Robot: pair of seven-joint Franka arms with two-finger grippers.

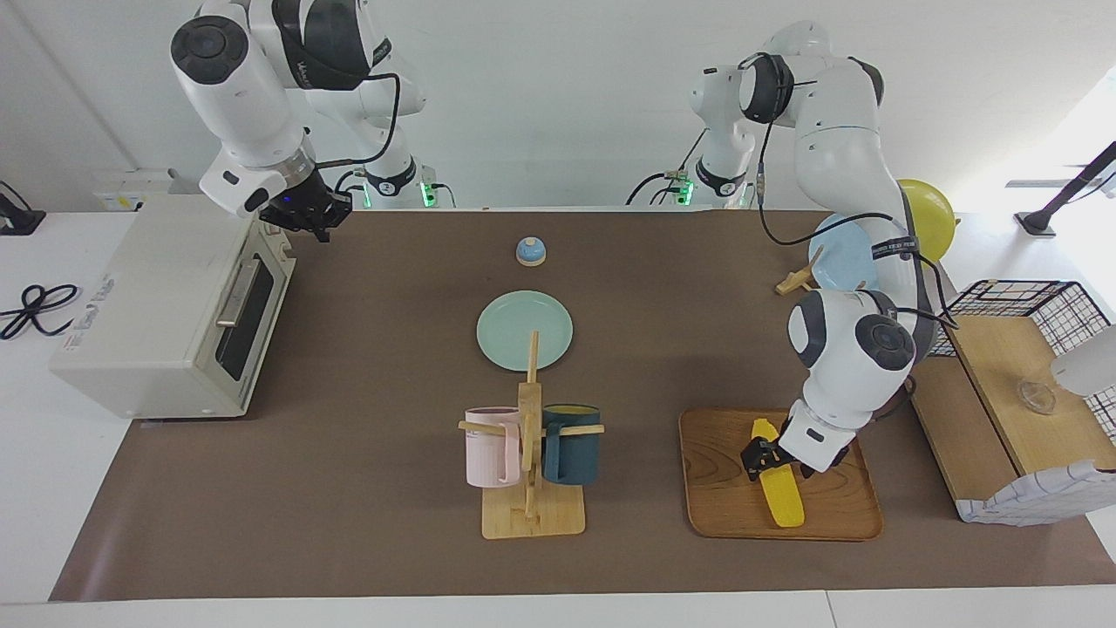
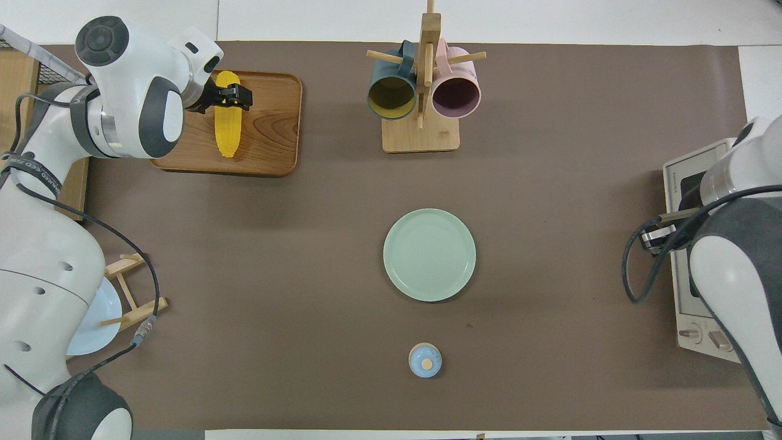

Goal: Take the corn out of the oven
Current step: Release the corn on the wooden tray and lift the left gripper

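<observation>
Fingers (image 1: 757, 455) of left arm apart over ridged yellow corn (image 1: 779, 485) on wooden tray (image 1: 715, 488); right fingers (image 1: 316, 220) together.

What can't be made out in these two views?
- Cream-white toaster oven: its inside is dark through the closed door's window in the facing view; the right arm covers much of it overhead.
- Right gripper: hidden under its own arm overhead.
- Pale blue plate: partly covered by the left arm in both views.

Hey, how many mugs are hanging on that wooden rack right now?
2. The pink mug hangs on the rack toward the right arm's end; the dark blue mug hangs on it toward the left arm's end. No others show.
</observation>
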